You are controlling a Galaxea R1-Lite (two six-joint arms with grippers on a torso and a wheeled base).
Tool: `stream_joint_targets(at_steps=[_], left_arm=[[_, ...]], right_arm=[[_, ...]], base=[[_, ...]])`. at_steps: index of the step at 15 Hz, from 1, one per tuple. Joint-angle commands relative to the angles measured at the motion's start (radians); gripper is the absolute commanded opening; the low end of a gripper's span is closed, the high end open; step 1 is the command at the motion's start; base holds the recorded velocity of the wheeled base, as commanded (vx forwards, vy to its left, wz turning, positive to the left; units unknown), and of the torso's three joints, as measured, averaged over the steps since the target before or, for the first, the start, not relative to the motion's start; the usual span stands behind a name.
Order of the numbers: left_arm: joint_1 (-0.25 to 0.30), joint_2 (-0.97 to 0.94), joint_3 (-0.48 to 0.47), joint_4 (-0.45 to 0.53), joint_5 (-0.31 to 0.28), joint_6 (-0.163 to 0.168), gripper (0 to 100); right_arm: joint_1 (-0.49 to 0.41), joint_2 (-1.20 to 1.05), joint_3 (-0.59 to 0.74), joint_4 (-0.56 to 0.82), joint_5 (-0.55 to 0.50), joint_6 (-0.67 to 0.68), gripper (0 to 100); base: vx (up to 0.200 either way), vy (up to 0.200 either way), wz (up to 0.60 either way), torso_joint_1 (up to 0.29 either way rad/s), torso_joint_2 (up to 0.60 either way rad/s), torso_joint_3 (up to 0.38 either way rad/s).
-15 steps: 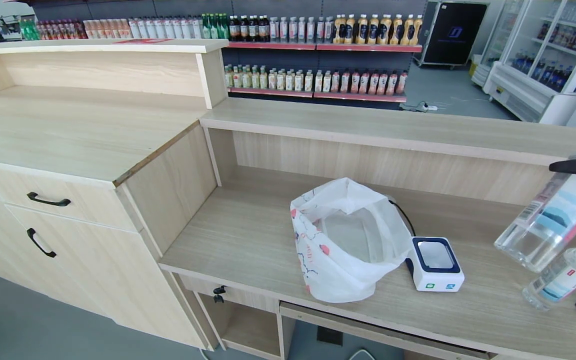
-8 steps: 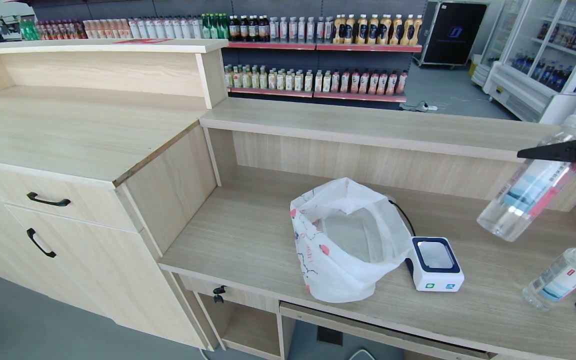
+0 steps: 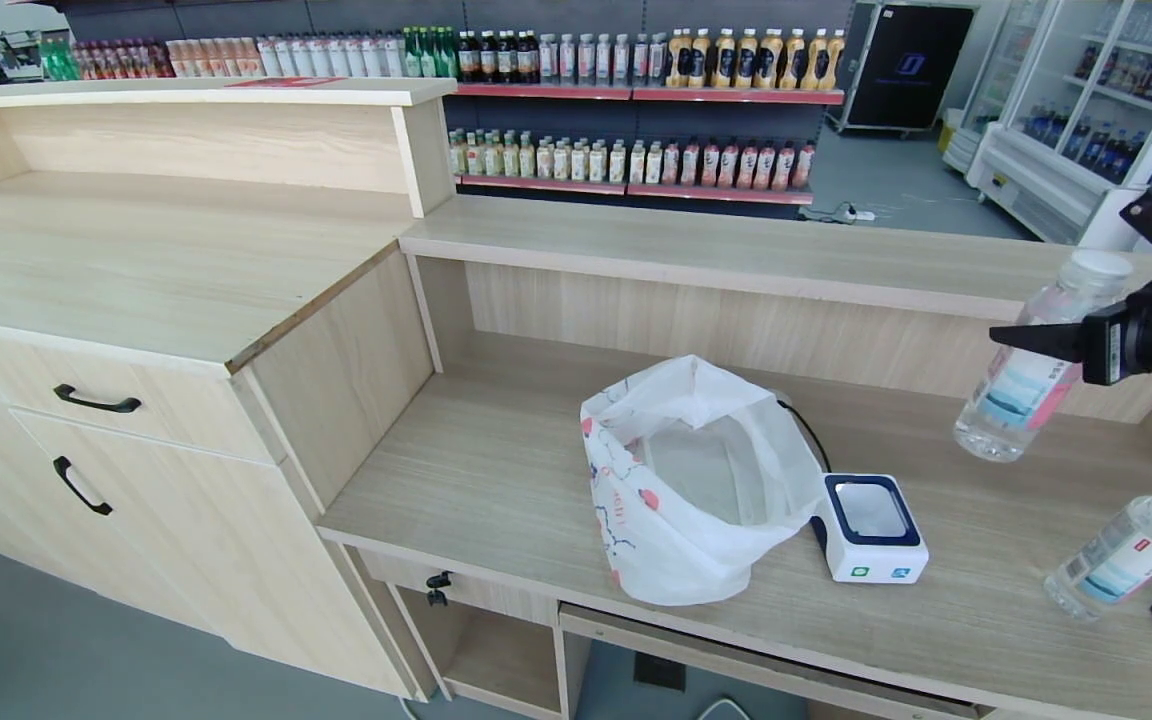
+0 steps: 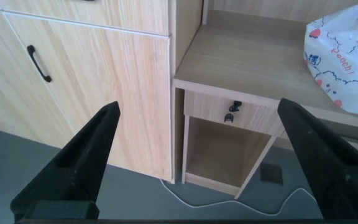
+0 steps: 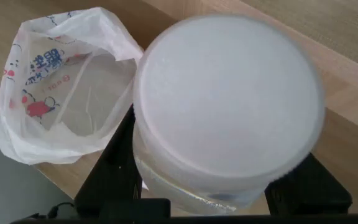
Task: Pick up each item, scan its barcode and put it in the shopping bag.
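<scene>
Pinching a water bottle (image 3: 1021, 395) between the black fingers (image 3: 1031, 338) of the right gripper (image 3: 1046, 350). Squeezing the upper part, a little below the white cap (image 3: 1094, 265). From the wrist, looking straight down on that round cap, with a dark finger on each side.

Hangs in the air over the counter (image 3: 496, 460), cap up and only a little tilted. Sits off to the right of the scanner (image 3: 871, 540) and farther back, well apart from it, touching nothing.

A second ago lay much more slanted, out at the right edge. Now stands straighter and has swung inward, closer to the scanner. Looks like a trip to the shopping bag. Barcode too small to find right now. Most likely scanned already, but surely not in the bag.

Right beside the scanner, on its left: the white shopping bag (image 3: 676, 500), mouth open and ready. Farther right on the counter, another bottle (image 3: 1126, 550), waiting its turn.

Spread wide on the left gripper (image 4: 197, 162), holding nothing, down low in front of the counter.
</scene>
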Motion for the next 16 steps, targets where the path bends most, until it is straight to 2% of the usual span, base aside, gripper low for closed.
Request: stream_joint_targets(at_steps=[1,5,8,10,12,16], left_arm=[[0.000,0.000,0.000,-0.001,0.001,0.000,100],[0.000,0.000,0.000,-0.001,0.001,0.000,100],[0.000,0.000,0.000,-0.001,0.001,0.000,100],[0.000,0.000,0.000,-0.001,0.001,0.000,100],[0.000,0.000,0.000,-0.001,0.001,0.000,100],[0.000,0.000,0.000,-0.001,0.001,0.000,100]], right_arm=[[0.022,0.004,0.019,-0.028,0.000,-0.005,0],[0.073,0.050,0.051,-0.231,-0.003,-0.007,0],[0.113,0.082,0.056,-0.300,-0.001,0.006,0],[0.147,0.107,0.093,-0.421,-0.009,0.019,0],[0.177,0.144,0.093,-0.464,-0.021,0.036,0],[0.211,0.253,0.111,-0.534,-0.020,0.055,0]], base=[[0.000,0.000,0.00,0.000,0.00,0.000],[0.000,0.000,0.00,0.000,0.00,0.000],[0.000,0.000,0.00,0.000,0.00,0.000],[0.000,0.000,0.60,0.002,0.00,0.002],[0.000,0.000,0.60,-0.002,0.00,0.000],[0.000,0.000,0.00,0.000,0.00,0.000]])
